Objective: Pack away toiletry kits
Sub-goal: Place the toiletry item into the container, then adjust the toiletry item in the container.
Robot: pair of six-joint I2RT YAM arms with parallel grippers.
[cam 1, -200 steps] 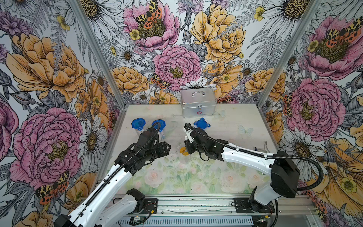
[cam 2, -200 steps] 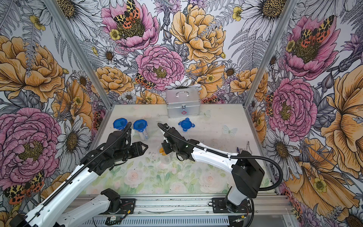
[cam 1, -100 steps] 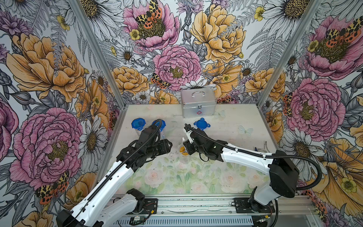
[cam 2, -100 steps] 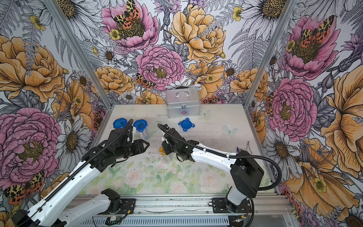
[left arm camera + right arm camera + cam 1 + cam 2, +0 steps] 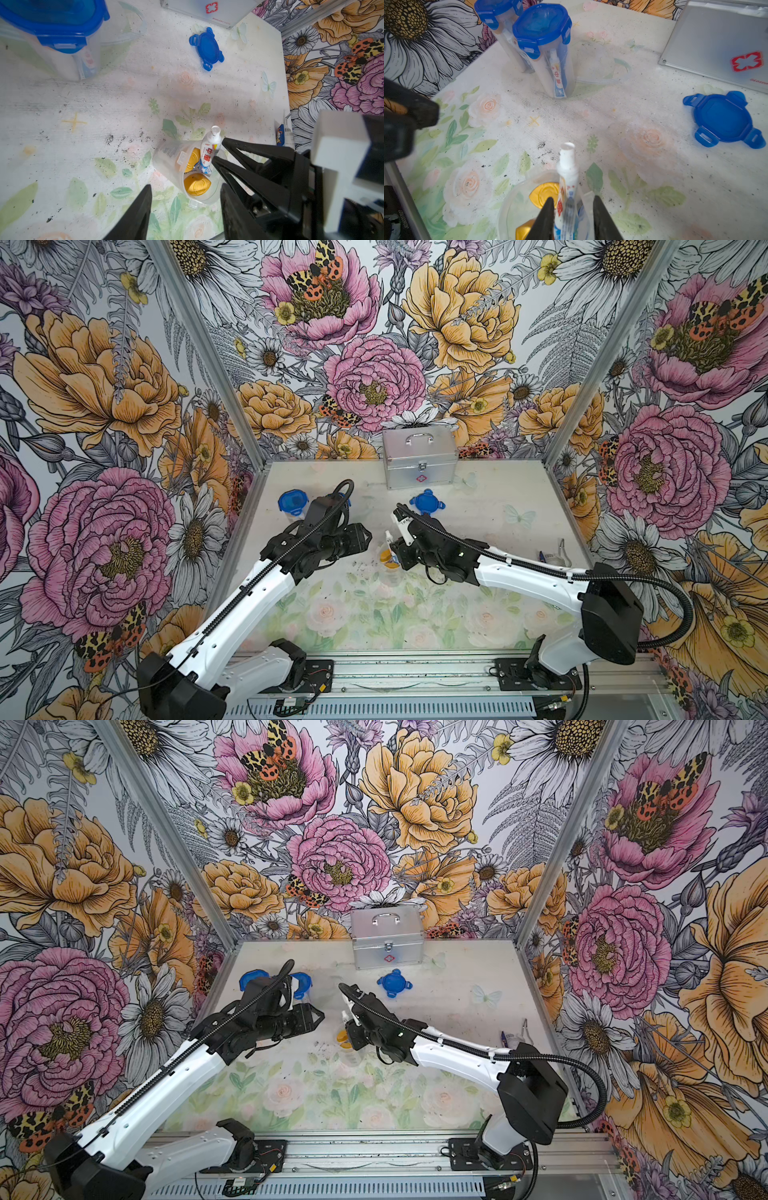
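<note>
Toothpaste tube [image 5: 566, 176] in clear cup [image 5: 166, 154]: likely light, squashy; pinch mid-body. Right tool [image 5: 573, 198] straddles it, unclamped; left tool [image 5: 185, 186] spread, empty.

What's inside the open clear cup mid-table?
Two yellow-orange bottle caps and a white-blue tube poking above the rim of the cup. Bottle bodies and the cup's floor are covered.

Top pair overhead; wrist views near, sharing cup [image 5: 164, 154].

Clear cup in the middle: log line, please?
clear plastic cup: unlidded, holds two yellow-capped bottles, white-blue tube | right gripper: open astride tube | left gripper: open, empty
</note>
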